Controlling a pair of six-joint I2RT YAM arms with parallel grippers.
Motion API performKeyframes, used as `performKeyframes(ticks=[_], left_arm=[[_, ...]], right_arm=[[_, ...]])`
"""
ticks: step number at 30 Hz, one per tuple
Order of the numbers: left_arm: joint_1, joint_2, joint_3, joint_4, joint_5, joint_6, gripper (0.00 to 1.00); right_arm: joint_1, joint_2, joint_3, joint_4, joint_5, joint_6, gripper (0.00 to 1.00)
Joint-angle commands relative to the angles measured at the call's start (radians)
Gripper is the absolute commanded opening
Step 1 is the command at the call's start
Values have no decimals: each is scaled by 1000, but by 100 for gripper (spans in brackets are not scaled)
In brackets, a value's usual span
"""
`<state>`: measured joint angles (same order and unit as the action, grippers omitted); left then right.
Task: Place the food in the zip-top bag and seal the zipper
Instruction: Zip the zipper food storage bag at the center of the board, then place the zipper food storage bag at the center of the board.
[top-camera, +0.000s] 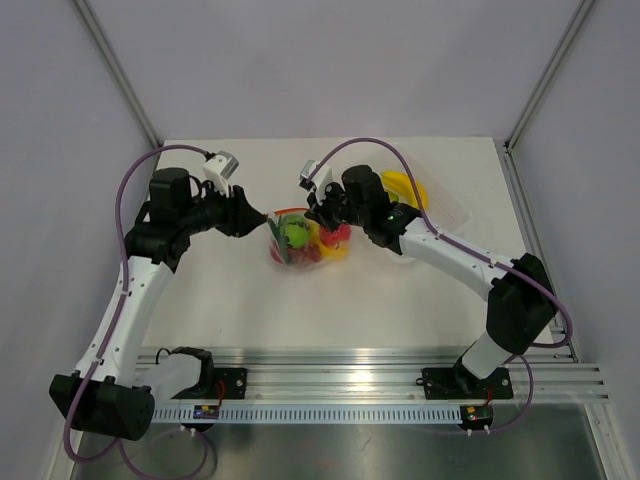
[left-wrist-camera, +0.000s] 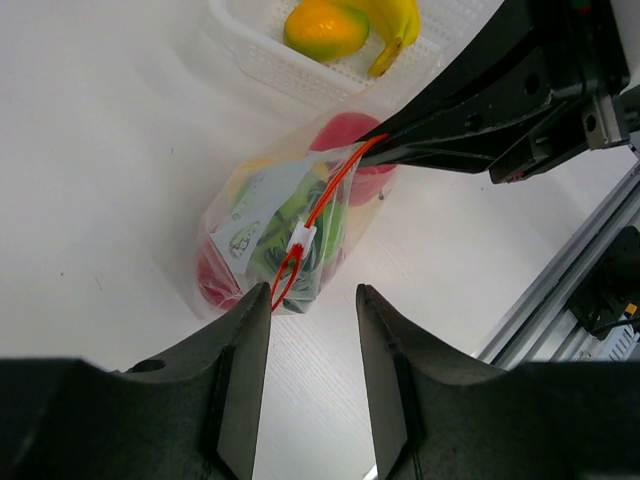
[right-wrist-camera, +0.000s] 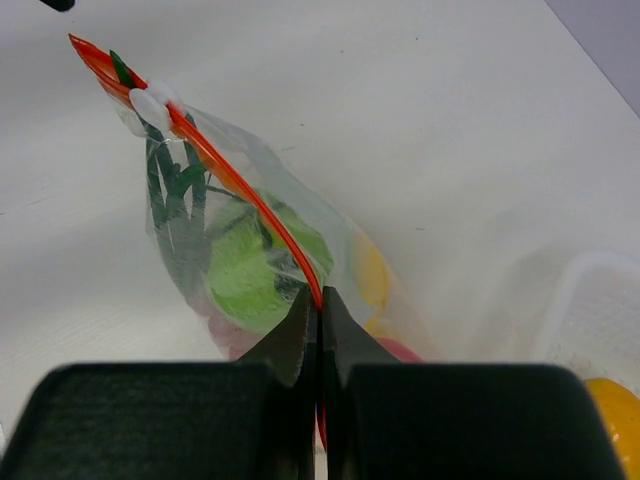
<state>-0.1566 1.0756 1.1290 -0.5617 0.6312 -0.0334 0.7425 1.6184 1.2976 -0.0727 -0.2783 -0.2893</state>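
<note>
The zip-top bag lies mid-table, holding a green round fruit, green stalks, red fruits and a yellow piece. Its orange-red zipper runs along the top, with a white slider near the left end; past the slider the strip splits into a small loop. My right gripper is shut on the zipper's right end. My left gripper stands open just short of the zipper's left end, nothing between its fingers. A mango and a banana lie in the tray.
The translucent white tray stands right of the bag, under the right arm. The aluminium rail runs along the near edge. White walls and frame posts close the back and sides.
</note>
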Motion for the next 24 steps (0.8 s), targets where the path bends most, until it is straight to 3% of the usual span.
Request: performKeyframes(ticks=[1, 13, 14, 17, 18, 20, 24], left_arm=[[3, -46, 43, 66, -36, -37, 43], [3, -49, 89, 62, -105, -95, 43], [3, -46, 91, 60, -110, -97, 43], [3, -42, 100, 52, -129, -112, 45], [2, -34, 107, 42, -134, -117, 45], [3, -26, 112, 33, -133, -118, 46], [3, -16, 118, 22, -134, -126, 47]], right_arm=[[0, -51, 2, 28, 7, 13, 0], [0, -48, 18, -5, 4, 32, 0], [0, -49, 25, -18, 2, 33, 10], [0, -66, 49, -59, 16, 41, 55], [0, -75, 55, -68, 28, 48, 76], [0, -97, 86, -117, 89, 67, 83], [0, -135, 147, -234, 209, 98, 84]])
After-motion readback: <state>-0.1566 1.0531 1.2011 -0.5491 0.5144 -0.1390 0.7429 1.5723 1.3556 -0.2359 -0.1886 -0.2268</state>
